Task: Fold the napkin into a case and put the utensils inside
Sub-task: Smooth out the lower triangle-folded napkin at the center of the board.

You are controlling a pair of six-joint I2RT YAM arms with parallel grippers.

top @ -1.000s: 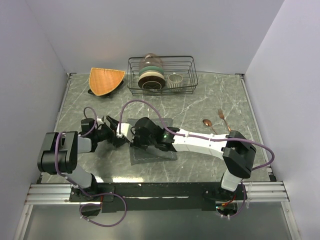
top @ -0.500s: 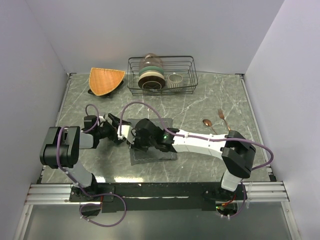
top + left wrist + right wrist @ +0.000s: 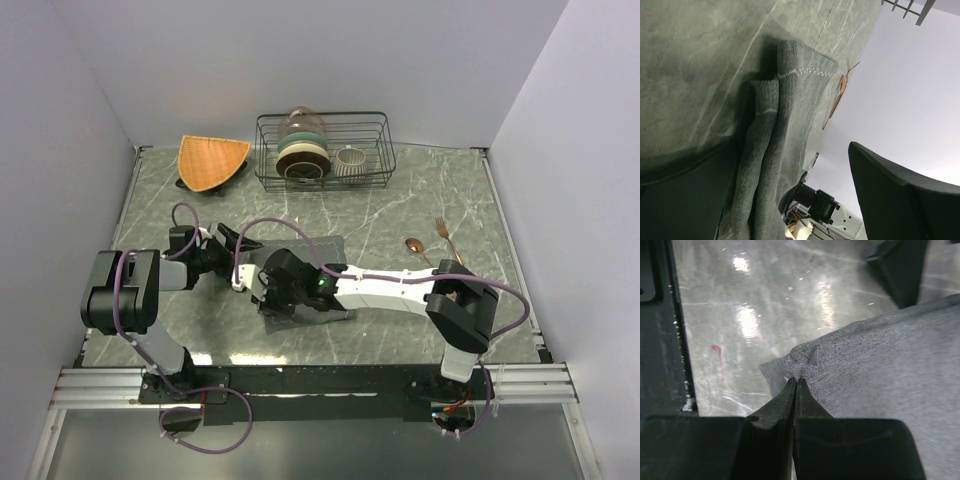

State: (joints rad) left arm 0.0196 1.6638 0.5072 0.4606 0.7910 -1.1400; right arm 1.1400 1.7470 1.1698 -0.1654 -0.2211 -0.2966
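The dark grey napkin lies bunched in loose folds on the marble table, left of centre. My right gripper is shut on a corner of the napkin, and the cloth puckers at its fingertips. My left gripper stands open just left of the cloth. One of its fingers is raised and the napkin folds run between the jaws. The copper utensils, a spoon and a fork, lie to the right. No case shape shows.
A black wire rack with stacked bowls and a ribbed cup stands at the back centre. An orange woven mat sits at the back left. Pale walls close in on both sides.
My right gripper has drawn its pinched napkin corner toward the near edge, bunching the cloth. The left gripper has shifted slightly away, toward the back, and stays open.
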